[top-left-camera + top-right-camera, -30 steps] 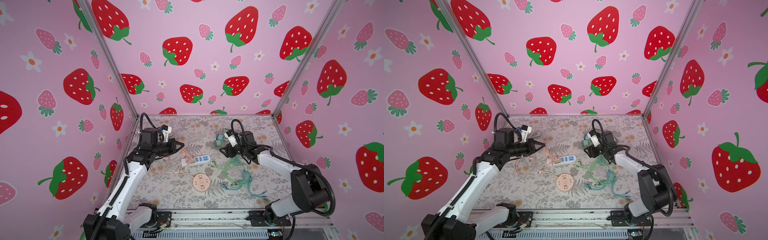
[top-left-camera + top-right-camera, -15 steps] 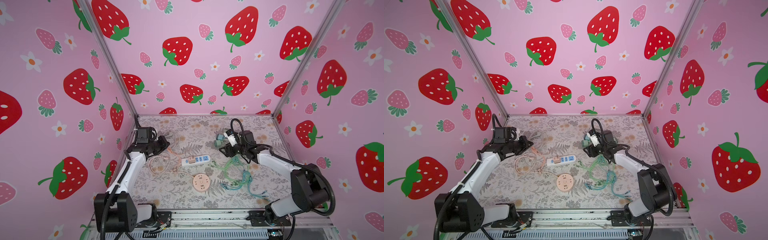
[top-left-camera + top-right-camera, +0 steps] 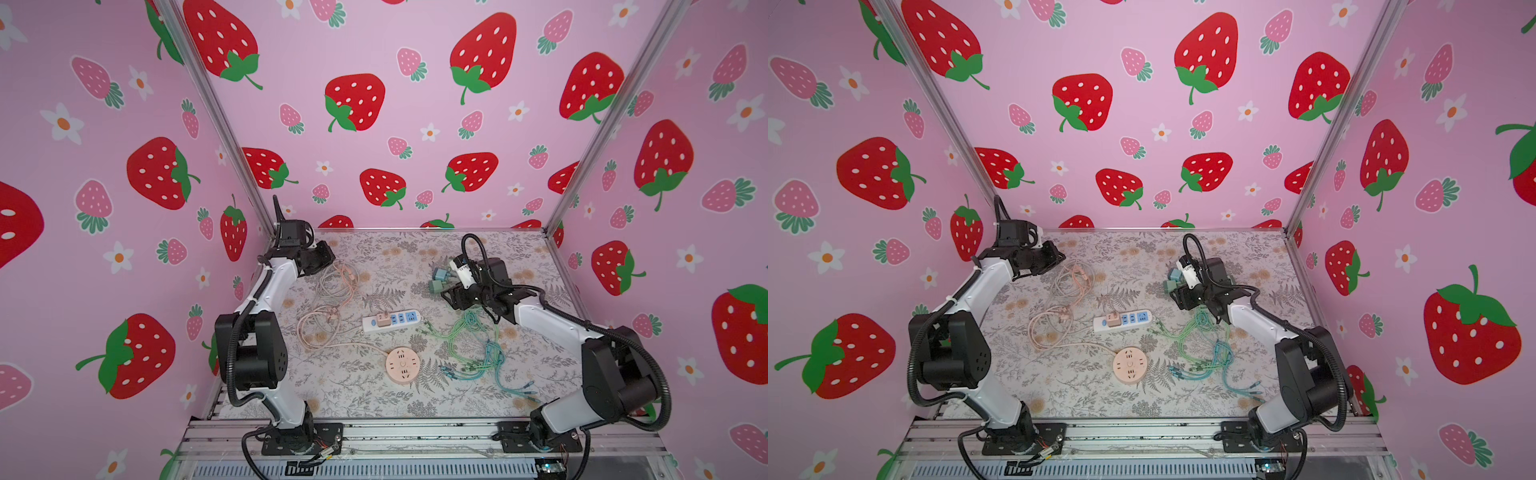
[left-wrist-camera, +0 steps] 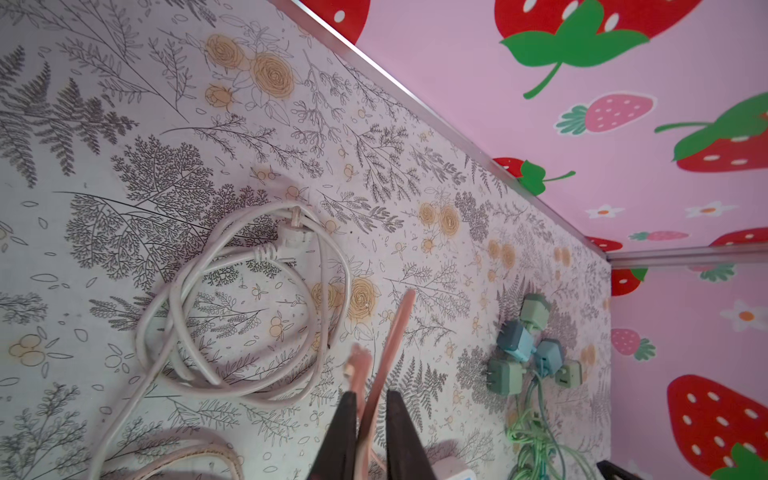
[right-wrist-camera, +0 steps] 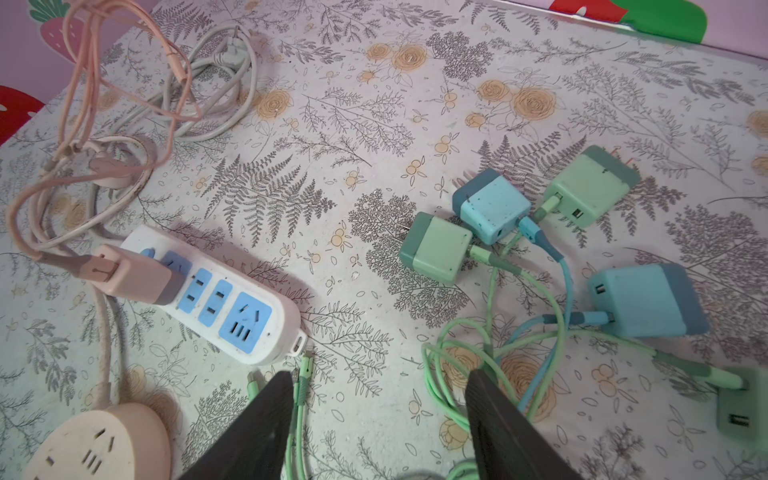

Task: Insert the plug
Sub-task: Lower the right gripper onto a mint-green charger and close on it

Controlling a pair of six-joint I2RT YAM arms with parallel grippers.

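On the worktop [image 3: 374, 253], the white power strip [image 3: 390, 321] lies near the middle. The right gripper [image 5: 380, 374] hangs wide open and empty; the left gripper [image 4: 372, 395], at the back-left corner, is barely parted around a pink cable [image 4: 395, 332], grip unclear. I'd judge fetching a charger [image 5: 492, 208] comes next, since the pink plug [image 5: 133, 278] sits in the strip's end socket, prongs hidden.

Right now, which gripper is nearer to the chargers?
Right. The right gripper hovers just beside the chargers; the left gripper is near the back left corner, well away from them.
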